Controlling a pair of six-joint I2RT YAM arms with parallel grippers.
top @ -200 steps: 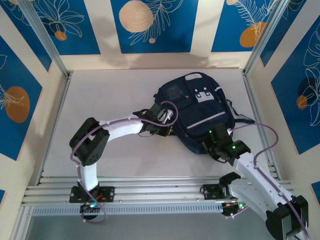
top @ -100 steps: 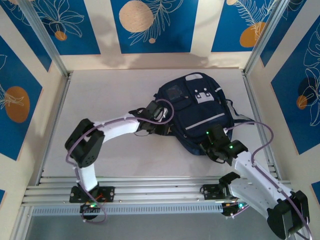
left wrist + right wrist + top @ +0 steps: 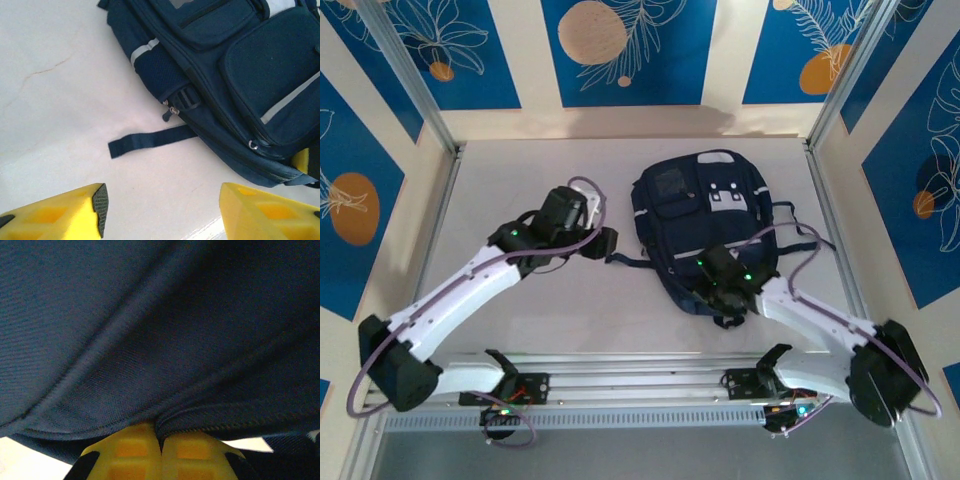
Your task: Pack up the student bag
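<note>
The student bag (image 3: 715, 215), navy with pale grey stripes, lies flat at the table's middle right with its front pockets facing up. In the left wrist view its side pocket and zip pull (image 3: 172, 111) sit ahead of my left gripper (image 3: 162, 212). That gripper (image 3: 607, 242) hovers over bare table just left of the bag, open and holding nothing. My right gripper (image 3: 722, 292) is at the bag's near edge. In the right wrist view its yellow fingers (image 3: 131, 450) are pressed together on a fold of the bag's fabric (image 3: 150, 340).
A loose dark strap (image 3: 150, 140) (image 3: 635, 258) trails from the bag across the white table towards the left gripper. More straps (image 3: 802, 235) loop out on the bag's right. Aluminium rails (image 3: 620, 385) run along the near edge, and frame posts line both sides.
My left gripper has drawn back leftward off the bag's side and now stands open over the table. The right gripper slid left along the near edge, and the bag has shifted.
</note>
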